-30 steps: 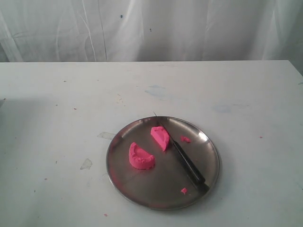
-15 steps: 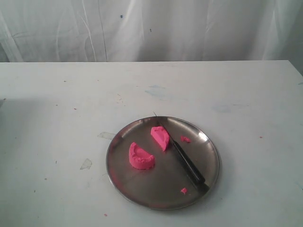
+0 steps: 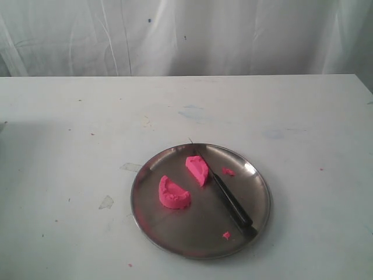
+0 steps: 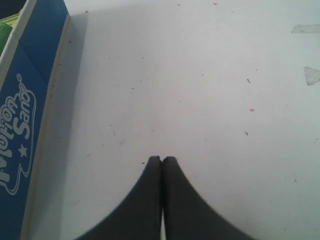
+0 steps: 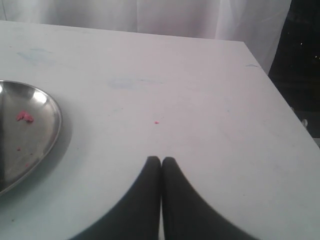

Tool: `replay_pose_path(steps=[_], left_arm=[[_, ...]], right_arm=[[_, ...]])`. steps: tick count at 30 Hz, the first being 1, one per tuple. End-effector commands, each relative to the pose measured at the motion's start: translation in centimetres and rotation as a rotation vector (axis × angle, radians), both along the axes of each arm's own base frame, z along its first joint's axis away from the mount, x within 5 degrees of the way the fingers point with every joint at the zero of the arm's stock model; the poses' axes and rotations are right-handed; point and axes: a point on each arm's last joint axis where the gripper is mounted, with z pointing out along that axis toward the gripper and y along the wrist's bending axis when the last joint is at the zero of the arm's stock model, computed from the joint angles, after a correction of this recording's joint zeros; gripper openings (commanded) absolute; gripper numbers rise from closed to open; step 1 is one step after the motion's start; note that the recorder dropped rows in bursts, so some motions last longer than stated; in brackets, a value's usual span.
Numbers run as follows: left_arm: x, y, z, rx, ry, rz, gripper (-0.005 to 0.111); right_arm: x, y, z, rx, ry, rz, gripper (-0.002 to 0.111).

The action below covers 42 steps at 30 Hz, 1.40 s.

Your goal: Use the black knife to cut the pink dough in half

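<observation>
Over by a blue box [image 4: 22,115], the left pincer [image 4: 161,159] is pressed closed on nothing above the white bench [image 3: 70,134]. On the steel plate [image 3: 175,233] the pink dough [image 3: 173,193] lies in two halves (slightly apart), the black knife [image 3: 230,201] just beside them. The right pincer [image 5: 161,159] is likewise closed, empty.

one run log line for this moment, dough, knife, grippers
pink dough: two halves apart on steel plate | black knife: lying on plate | left gripper: shut, empty | right gripper: shut, empty
</observation>
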Motion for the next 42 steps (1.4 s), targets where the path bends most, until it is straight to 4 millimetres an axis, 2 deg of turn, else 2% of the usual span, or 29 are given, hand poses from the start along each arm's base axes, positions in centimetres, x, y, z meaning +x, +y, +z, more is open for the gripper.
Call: replay_pose_path(steps=[1, 5, 42], left_arm=[[-0.09, -0.04, -0.44, 0.0, 0.023, -0.002, 0.0], [-0.08, -0.03, -0.42, 0.06, 0.026, -0.033, 0.0], [-0.08, -0.03, -0.42, 0.061, 0.026, -0.033, 0.0]], right_arm=[[-0.01, -0.04, 0.01, -0.008, -0.01, -0.005, 0.0], [-0.01, -0.04, 0.01, -0.008, -0.01, -0.005, 0.0], [-0.01, -0.04, 0.01, -0.008, -0.01, -0.005, 0.0]])
